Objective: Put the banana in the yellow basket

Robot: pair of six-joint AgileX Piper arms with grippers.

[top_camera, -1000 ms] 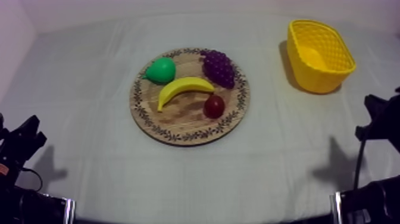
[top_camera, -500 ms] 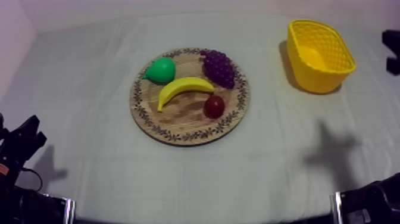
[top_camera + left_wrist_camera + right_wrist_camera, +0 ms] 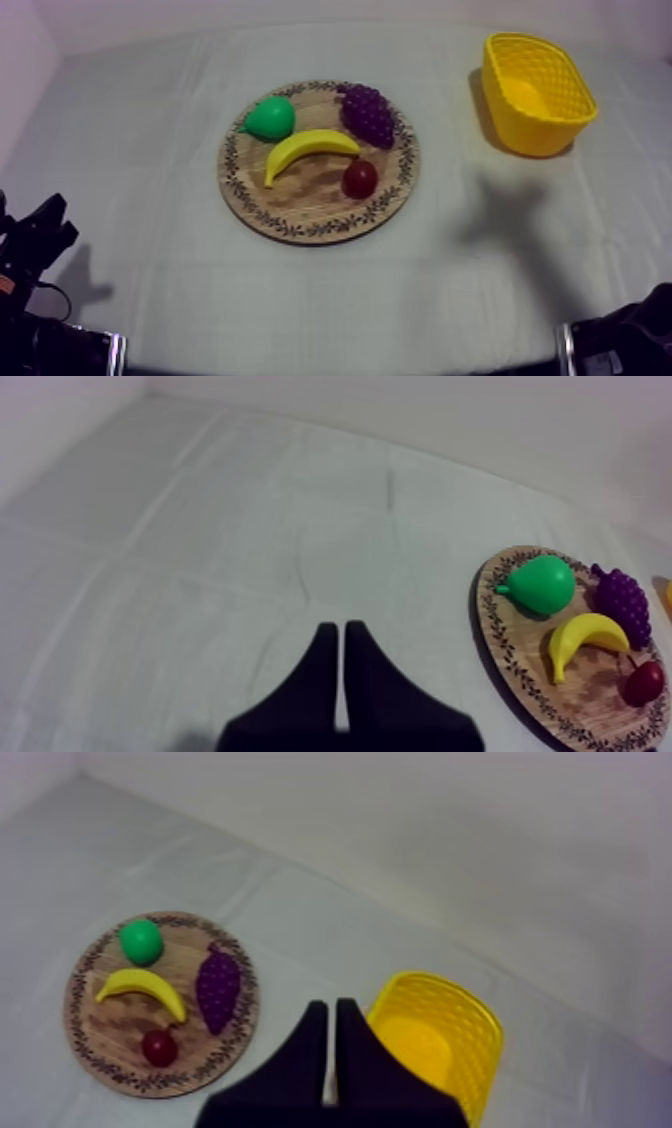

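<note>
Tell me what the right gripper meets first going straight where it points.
Likely only bare cloth: the shut right gripper aims at the gap between the wooden board and the yellow basket. The basket's rim lies close beside that line.

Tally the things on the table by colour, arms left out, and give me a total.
Yellow: 2, banana and yellow basket
Green: 1, pear
Purple: 1, bunch of grapes
Red: 1, small red fruit
Brown: 1, wooden board
Total: 6

Banana [image 3: 310,150] on board [image 3: 300,208]; basket [image 3: 533,136] right of board.
</note>
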